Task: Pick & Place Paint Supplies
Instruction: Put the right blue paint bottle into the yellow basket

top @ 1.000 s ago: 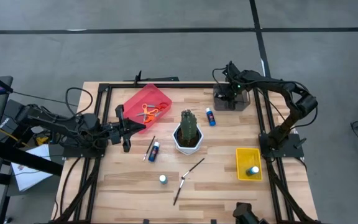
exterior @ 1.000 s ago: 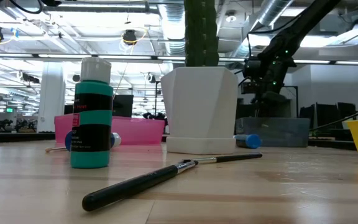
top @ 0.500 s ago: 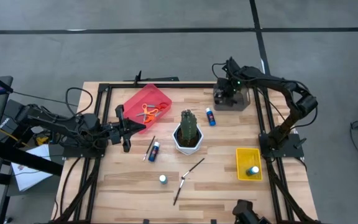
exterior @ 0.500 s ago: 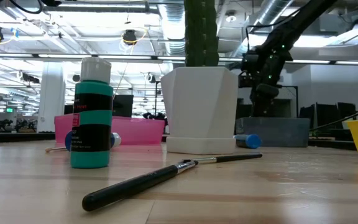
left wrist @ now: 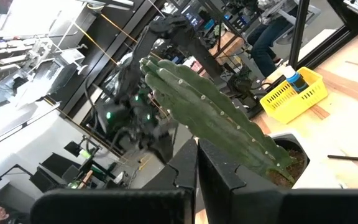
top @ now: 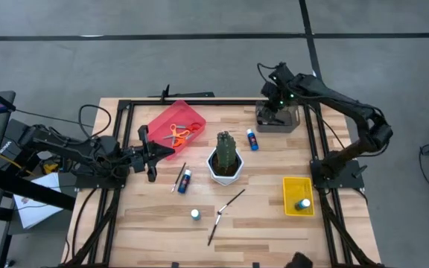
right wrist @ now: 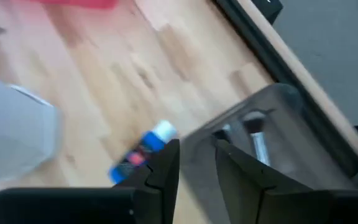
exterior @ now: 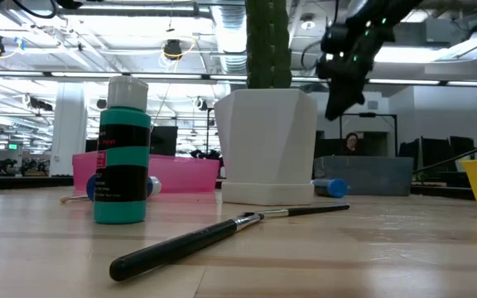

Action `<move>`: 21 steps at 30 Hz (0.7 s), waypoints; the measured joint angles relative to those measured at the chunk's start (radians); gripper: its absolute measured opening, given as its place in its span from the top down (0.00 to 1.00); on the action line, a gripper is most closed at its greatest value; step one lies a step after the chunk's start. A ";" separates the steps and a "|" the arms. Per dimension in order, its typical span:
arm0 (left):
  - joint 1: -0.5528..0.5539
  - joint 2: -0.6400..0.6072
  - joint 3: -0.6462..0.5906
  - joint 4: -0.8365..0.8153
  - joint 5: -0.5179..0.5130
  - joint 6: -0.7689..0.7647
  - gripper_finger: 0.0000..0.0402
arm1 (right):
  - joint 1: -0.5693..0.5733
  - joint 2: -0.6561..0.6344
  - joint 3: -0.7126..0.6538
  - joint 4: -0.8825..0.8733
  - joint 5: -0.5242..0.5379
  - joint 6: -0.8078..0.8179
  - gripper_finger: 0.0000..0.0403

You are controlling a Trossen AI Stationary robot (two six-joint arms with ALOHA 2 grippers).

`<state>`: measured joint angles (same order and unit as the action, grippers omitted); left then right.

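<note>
MOVED: my right gripper [top: 277,95] has lifted off the grey bin [top: 277,119] at 1 o'clock, fingers partly apart, empty | DONE: brush in that bin, scissors [top: 178,135] in red tray [top: 162,121], one bottle in yellow basket [top: 290,195] | LEFT: bottles [top: 252,139], [top: 185,180], [top: 195,214], brushes [top: 230,202] loose on table | left gripper [top: 152,155] waits at 9 o'clock, fingers closed, empty.

Matte black jointed arms [top: 341,112], green indicator lights
</note>
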<state>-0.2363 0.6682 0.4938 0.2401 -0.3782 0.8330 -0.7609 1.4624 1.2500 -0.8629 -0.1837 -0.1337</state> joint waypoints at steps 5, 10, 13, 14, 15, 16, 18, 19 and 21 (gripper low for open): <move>0.000 0.000 0.000 0.001 -0.071 -0.007 0.98 | 0.118 -0.125 -0.093 0.045 0.038 0.188 0.75; 0.000 0.000 0.000 0.000 -0.115 -0.022 0.98 | 0.286 -0.239 -0.272 0.255 0.218 0.400 0.75; 0.000 0.000 0.000 0.000 -0.115 -0.023 0.98 | 0.387 -0.261 -0.367 0.372 0.314 0.522 0.75; 0.000 0.000 0.000 0.001 -0.115 -0.023 0.98 | 0.417 -0.259 -0.392 0.397 0.344 0.560 0.75; 0.000 0.000 0.000 0.002 -0.115 -0.023 0.98 | 0.444 -0.253 -0.412 0.410 0.367 0.600 0.75; 0.000 0.000 0.000 0.003 -0.115 -0.023 0.98 | 0.469 -0.242 -0.423 0.412 0.383 0.637 0.75; 0.000 0.000 0.000 0.003 -0.115 -0.023 0.98 | 0.506 -0.206 -0.429 0.402 0.407 0.702 0.73; 0.000 0.000 0.000 0.005 -0.115 -0.023 0.98 | 0.522 -0.190 -0.429 0.398 0.421 0.729 0.72; 0.000 0.000 0.000 0.014 -0.115 -0.016 0.98 | 0.548 -0.163 -0.430 0.399 0.447 0.774 0.68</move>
<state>-0.2359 0.6682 0.4938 0.2541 -0.4931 0.8165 -0.2130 1.2996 0.8204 -0.4634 0.2637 0.6404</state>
